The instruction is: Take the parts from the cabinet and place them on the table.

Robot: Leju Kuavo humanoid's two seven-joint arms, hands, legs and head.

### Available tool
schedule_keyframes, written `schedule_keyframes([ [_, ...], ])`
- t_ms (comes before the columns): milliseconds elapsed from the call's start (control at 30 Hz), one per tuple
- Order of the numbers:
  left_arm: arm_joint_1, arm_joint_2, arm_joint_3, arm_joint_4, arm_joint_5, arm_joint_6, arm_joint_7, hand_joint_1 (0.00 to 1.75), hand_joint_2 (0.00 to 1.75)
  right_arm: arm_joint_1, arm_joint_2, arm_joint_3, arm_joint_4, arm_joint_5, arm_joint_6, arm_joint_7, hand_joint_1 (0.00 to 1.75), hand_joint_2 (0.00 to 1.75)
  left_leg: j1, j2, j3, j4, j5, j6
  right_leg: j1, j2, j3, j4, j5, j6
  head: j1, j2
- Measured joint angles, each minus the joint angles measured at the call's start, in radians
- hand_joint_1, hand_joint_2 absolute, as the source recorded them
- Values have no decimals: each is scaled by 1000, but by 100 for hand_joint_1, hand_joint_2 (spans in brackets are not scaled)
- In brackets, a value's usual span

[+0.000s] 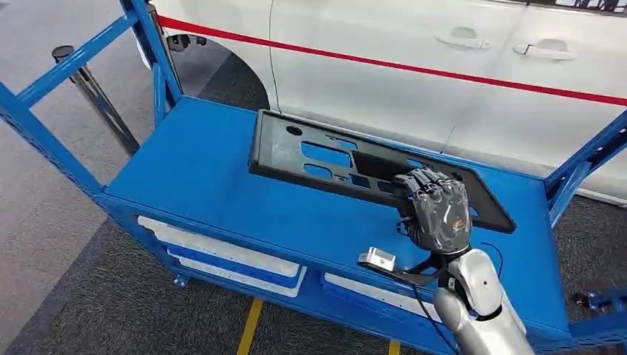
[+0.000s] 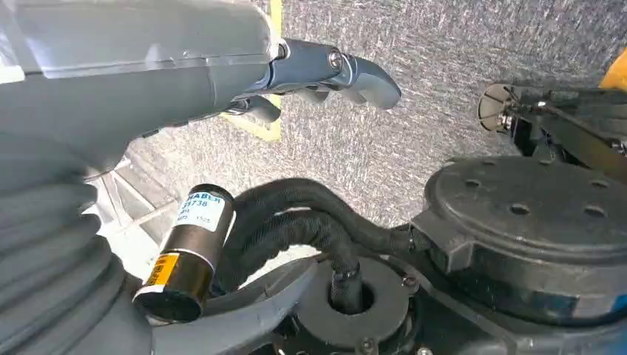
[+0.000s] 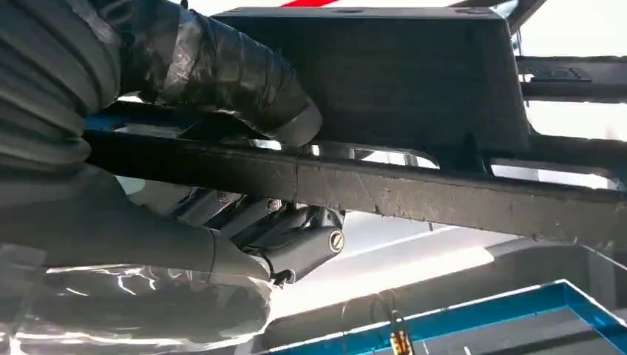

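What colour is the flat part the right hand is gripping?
Black panel, clearest in the head view, held by the right hand.

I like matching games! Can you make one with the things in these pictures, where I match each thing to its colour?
Things:
1. flat plastic panel held by the right hand
2. shelf top
3. stripe on the car
4. car door

Colours:
A. white
B. black
C. red
D. blue

Pairs: 1-B, 2-D, 3-C, 4-A
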Motion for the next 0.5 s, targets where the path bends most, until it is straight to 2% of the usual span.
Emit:
schedule_keyframes([
  [33,0,0,1,1,-4,-2,0,0,175,1,0,-1,-4,1,-1,0,175,175,2,0,0,-4,4,4,0,1,1,-1,3,6,0,0],
  [67,-1,0,2,2,-7,-4,0,0,175,3,-3,-2,-11,2,-1,-2,175,175,13,4,4,-18,12,11,-2,4,1,5,-8,7,0,0],
  [100,-3,0,2,3,-11,-10,-3,0,175,5,-9,-5,-18,2,-3,-5,175,175,12,5,5,-22,13,13,-2,5,-10,35,-30,6,1,0],
  [133,-7,0,4,5,-19,-15,-6,0,175,6,-9,-5,-24,-2,-6,-10,175,175,12,5,3,-22,15,17,-2,7,-43,101,-70,5,0,0],
  [200,-14,0,11,13,-37,-32,-14,0,175,14,-14,-5,-33,-29,0,-26,175,175,9,6,0,-21,15,17,-2,8,-126,265,-144,7,0,0],
  [233,-16,0,14,16,-46,-40,-18,0,175,20,-17,-4,-35,-55,13,-38,175,175,8,6,-1,-20,15,17,-2,9,-161,327,-155,8,1,0],
  [267,-19,0,19,19,-50,-43,-19,0,175,27,-21,-2,-39,-84,32,-53,175,175,8,6,-1,-18,15,17,-2,8,-174,342,-139,8,1,0],
  [300,-22,0,24,23,-54,-45,-21,0,175,33,-26,2,-46,-126,55,-70,175,175,9,5,-1,-16,15,16,-3,8,-167,309,-97,8,1,0],
  [367,-24,0,26,26,-52,-44,-24,0,175,42,-38,11,-71,-189,90,-106,175,175,10,5,-1,-10,13,12,-5,8,-103,148,7,4,1,0],
  [400,-24,0,26,27,-50,-43,-24,0,175,47,-42,16,-84,-205,100,-115,175,175,10,5,-2,-6,11,8,-6,7,-73,69,31,3,1,0],
  [433,-24,0,26,27,-47,-38,-24,0,175,51,-47,27,-102,-221,110,-124,175,175,6,4,-8,-2,14,-1,4,8,-66,58,23,0,1,0],
  [500,-24,0,26,27,-47,-37,-24,0,175,63,-53,35,-125,-228,117,-129,175,175,7,4,-11,-1,23,-15,7,12,-76,58,31,-8,1,0],
])
